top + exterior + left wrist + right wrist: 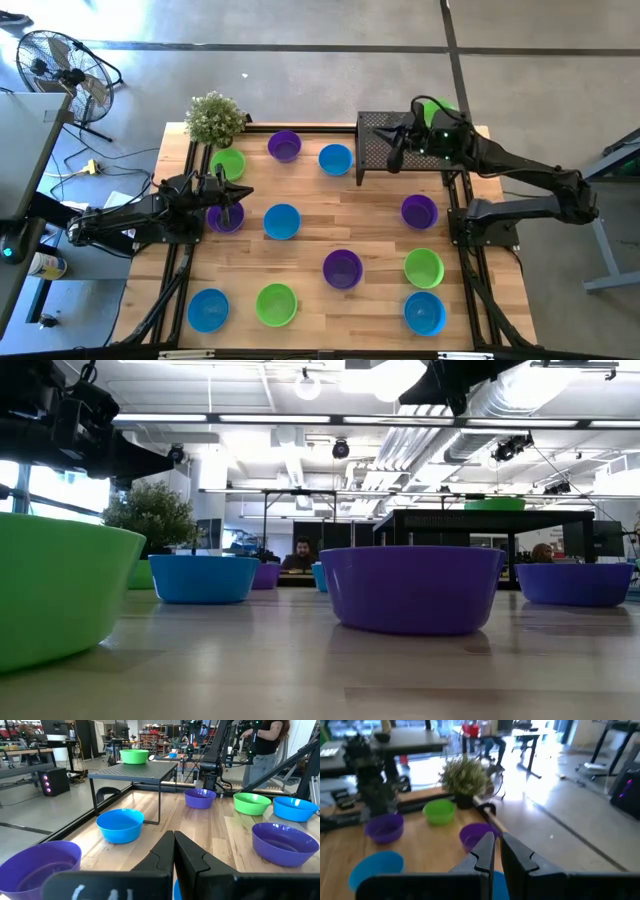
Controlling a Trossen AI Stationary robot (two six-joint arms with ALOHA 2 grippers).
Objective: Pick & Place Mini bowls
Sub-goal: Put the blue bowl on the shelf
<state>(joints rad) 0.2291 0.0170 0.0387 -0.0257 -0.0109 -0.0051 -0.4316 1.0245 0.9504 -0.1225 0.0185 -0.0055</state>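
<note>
A small potted plant (pixel 214 118) with pale green leaves stands at the far left corner of the wooden table (pixel 375 235). A black mesh metal stand (pixel 380 145) sits at the far edge toward the right. Off the table, a floor fan (pixel 62 68) rests on the grey concrete, cables trailing nearby. A person (pixel 265 745) in dark clothes stands beyond the table.

Robotics lab or open workshop floor, not a home; polished concrete floor (pixel 300 25) with taped lines around a butcher-block table (pixel 370 225) on a black frame; exposed ducts and strip lights (pixel 330 422) overhead; rows of workbenches (pixel 30 755) behind (one PC tower (pixel 52 781) glowing); floor fan (pixel 60 62) and loose cables beside the rig; a person (pixel 265 745) standing, another (pixel 300 552) seated.
</note>
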